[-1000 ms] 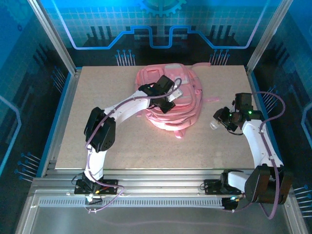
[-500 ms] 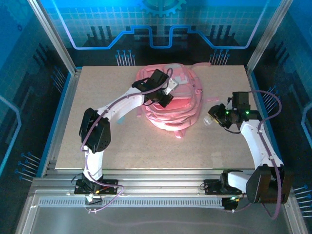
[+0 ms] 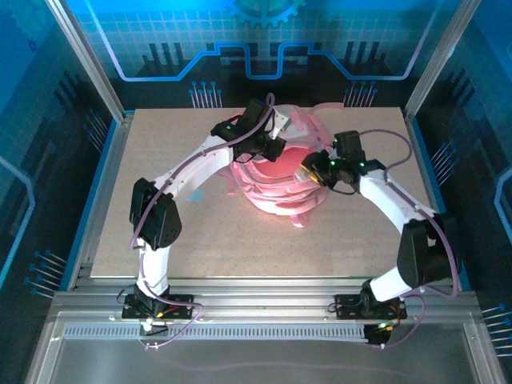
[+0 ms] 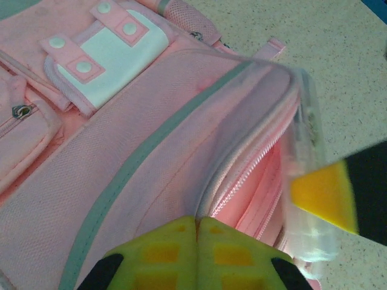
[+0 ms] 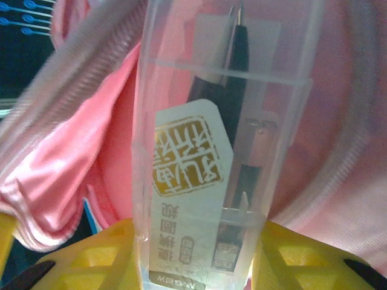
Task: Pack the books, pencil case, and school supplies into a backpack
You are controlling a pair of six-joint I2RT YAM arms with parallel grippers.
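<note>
- Beige tabletop carries the pink backpack at its far middle.
- Clear box, with a dark pen-like tool inside, sits at the backpack's open mouth on the right.
- Right gripper grasps the box.
- Left gripper is clenched on the backpack's zip edge.

Blue backdrop glow, even light, soft shadows, backpack blurred close-up

Left arm stretched to upper centre, left gripper pinched tight. Right arm bent inward, right gripper clamped on clear case.
</note>
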